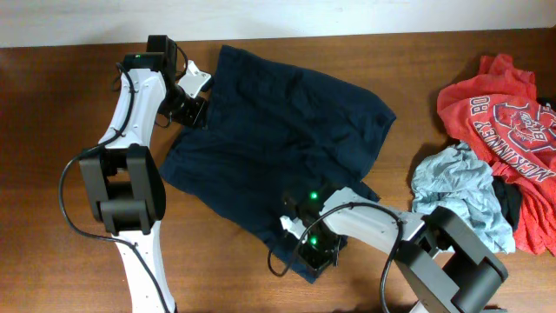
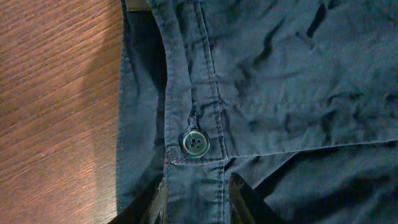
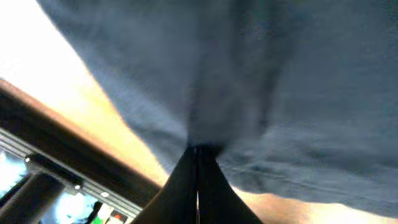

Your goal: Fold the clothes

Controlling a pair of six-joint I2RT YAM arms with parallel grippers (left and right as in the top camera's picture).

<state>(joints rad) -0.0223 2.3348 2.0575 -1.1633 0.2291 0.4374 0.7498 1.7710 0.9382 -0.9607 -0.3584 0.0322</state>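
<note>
I'm gripping the shorts (image 1: 287, 122) for a fold; left gripper (image 1: 195, 113), upper left, open over the waistband (image 2: 186, 93); right gripper (image 1: 317, 250), lower centre, pinching cloth; next probably needs lifting together.

Clothes (image 1: 278, 130): one pair of plain dark navy shorts, woven cloth, soft and creased. They lie spread across the middle of the wooden table (image 1: 69, 104), mostly flat and skewed, one corner toward the far left, the wide body running down toward the near edge. Shallow wrinkles cross the right half, where the edge is rumpled. Left wrist view shows the waistband with double stitching and a dark four-hole button (image 2: 195, 144) at the band's end. The near hem's corner lies flat on the wood.
</note>
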